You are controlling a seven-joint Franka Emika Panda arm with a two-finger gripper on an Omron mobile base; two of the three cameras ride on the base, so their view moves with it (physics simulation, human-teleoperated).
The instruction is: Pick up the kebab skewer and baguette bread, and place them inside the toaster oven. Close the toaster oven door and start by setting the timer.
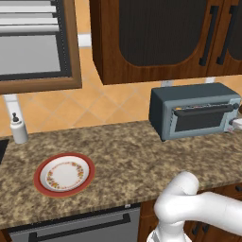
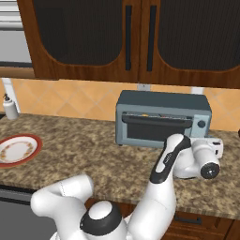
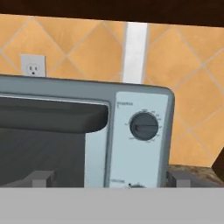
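Dark wooden wall cupboards (image 2: 140, 40) hang over an orange tiled wall and a long speckled brown granite worktop (image 1: 132, 160). On the worktop's far right stands the grey-blue boxy metal toaster oven (image 2: 161, 119), its dark glass door (image 2: 157, 129) shut, bar handle along the top edge. I cannot make out the skewer or bread through the glass. At the near left lies a red-rimmed round white plate (image 1: 64, 173), with a small white soap bottle (image 1: 19, 128) beyond it. The gripper (image 3: 111, 179) hovers just before the oven's right panel, jaws spread wide and holding nothing, at the lower timer knob, below the round dark upper knob (image 3: 144, 126). Risk: closing from this low aim, the fingers would likely miss the knob and scrape the panel.
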